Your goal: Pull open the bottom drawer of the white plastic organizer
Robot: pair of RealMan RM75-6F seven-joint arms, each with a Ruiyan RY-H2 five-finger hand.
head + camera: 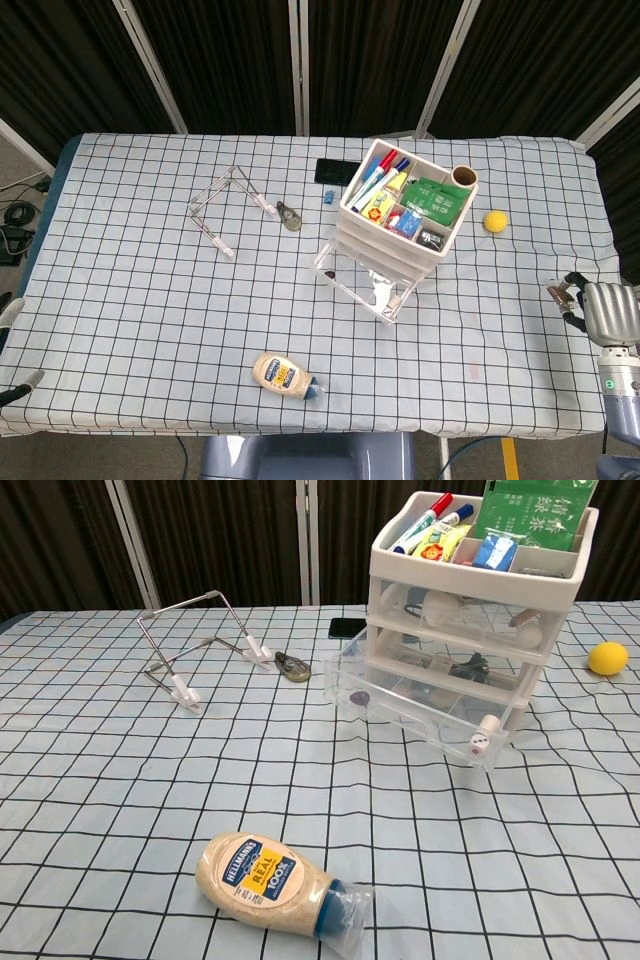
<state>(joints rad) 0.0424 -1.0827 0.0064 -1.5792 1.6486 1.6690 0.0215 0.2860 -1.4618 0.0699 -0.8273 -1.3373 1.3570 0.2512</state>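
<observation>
The white plastic organizer [400, 215] stands right of the table's middle, its top tray full of markers and packets. Its clear bottom drawer [362, 285] sticks out toward the front left, well past the two drawers above it. In the chest view the drawer [420, 705] shows a small die [478, 744] at its front corner. My right hand [600, 308] is at the table's far right edge, far from the organizer and holding a small brown object, fingers pointing left. The grey-tipped black fingers of my left hand [20, 383] show at the left edge.
A mayonnaise bottle [285, 376] lies on its side near the front edge. A yellow ball [494, 221] sits right of the organizer. A bent wire stand [225, 210], a key ring [290, 215] and a black phone [332, 171] lie behind and left of it.
</observation>
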